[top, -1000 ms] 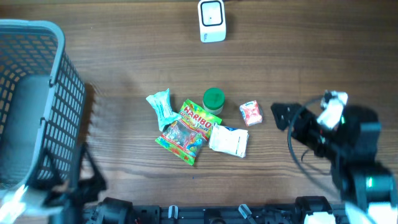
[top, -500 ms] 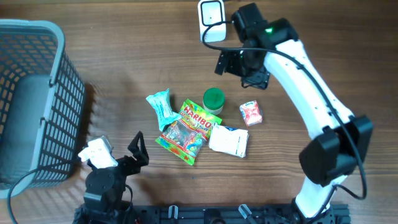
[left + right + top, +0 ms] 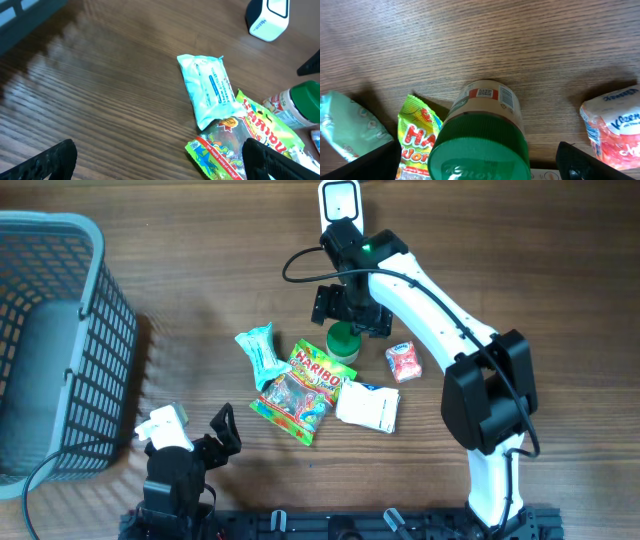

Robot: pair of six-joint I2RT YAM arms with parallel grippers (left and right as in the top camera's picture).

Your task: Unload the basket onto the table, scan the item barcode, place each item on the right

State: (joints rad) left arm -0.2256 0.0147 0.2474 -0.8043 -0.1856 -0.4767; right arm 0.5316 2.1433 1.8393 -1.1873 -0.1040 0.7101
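**Right claw open above the green-lidded jar**

Overhead: the tan plastic jar with the round green lid [image 3: 344, 341] stands upright mid-table, touching the yellow-green Haribo sweet bag [image 3: 300, 390]. Your right gripper [image 3: 349, 313] hangs over its far side, toward the white box scanner [image 3: 341, 212], with its jaws spread wide and the arm reaching long across the table. The left gripper [image 3: 224, 430], also apart, sits folded near the front edge, so the right arm is much nearer.

Left wrist: the jar [image 3: 299, 102] shows at the right edge, beyond a pale blue wipes packet [image 3: 209, 89]. Nothing lies between the fingers.

Right wrist: the jar [image 3: 480, 135] sits centred between the open fingers, lid toward you, with its long axis vertical and a barcode on its label. A straight drop should straddle it.
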